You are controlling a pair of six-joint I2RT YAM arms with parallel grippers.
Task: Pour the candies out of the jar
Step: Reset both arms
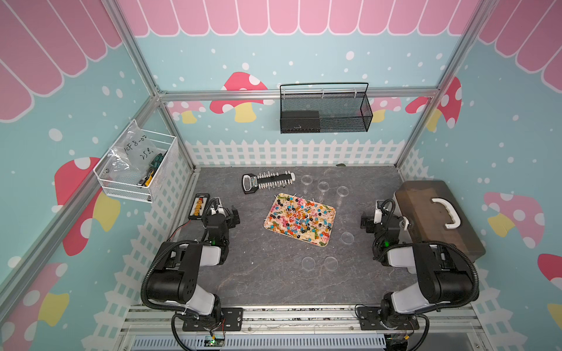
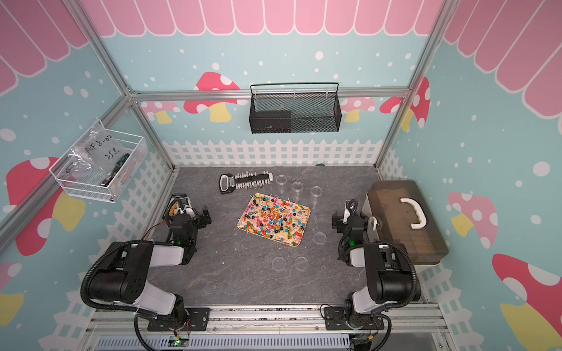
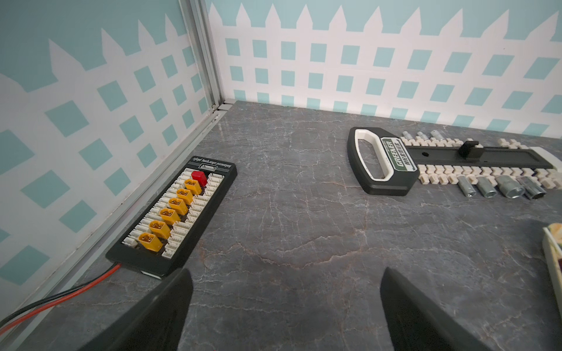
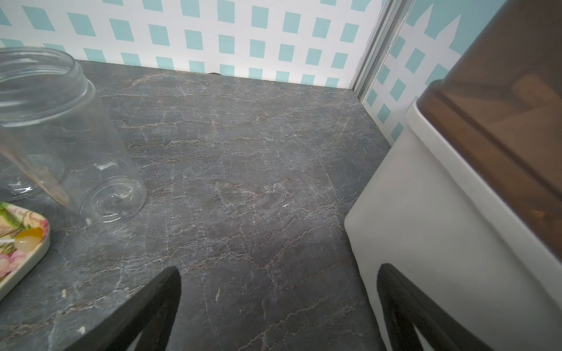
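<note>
Left gripper point(image 3: 286, 273) hangs low over the table point(image 1: 273, 279) on the left side, jaws spread wide w/ only bare grey stone btwn them. The right gripper point(image 4: 279, 269) mirrors it on the right side, also spread wide & empty, w/ one finger close against the white wall of the storage box point(image 1: 425, 206); can't tell if it touches. Nearest me on the table lie two clear lids point(image 1: 308, 263), flat & side by side, w/ a third lid point(image 1: 347, 237) a bit farther back, just off the tray's right edge. Mid-table sits the floral tray point(image 4: 33, 255), turned at an angle. The candies point(image 1: 299, 217) are spread all over it: tiny lollipops w/ heads in orange, blue, red, black & green, thin white sticks pointing every which way, a few poking past the rim. Behind the tray stand three clear jars point(image 1: 323, 190), upright, mouths open; the one in the right wrist view looks empty. Left of the jars a socket rack point(image 1: 269, 181) lies flat, w/ a black handle & rows of sockets. By the left wall, next to the left gripper, is a black connector board point(image 3: 173, 218) w/ yellow plugs & red/black leads. On the back wall hangs a black mesh basket point(image 1: 343, 115). On the left wall is a white wire basket point(image 1: 161, 173) holding a plastic bag & tools.
</note>
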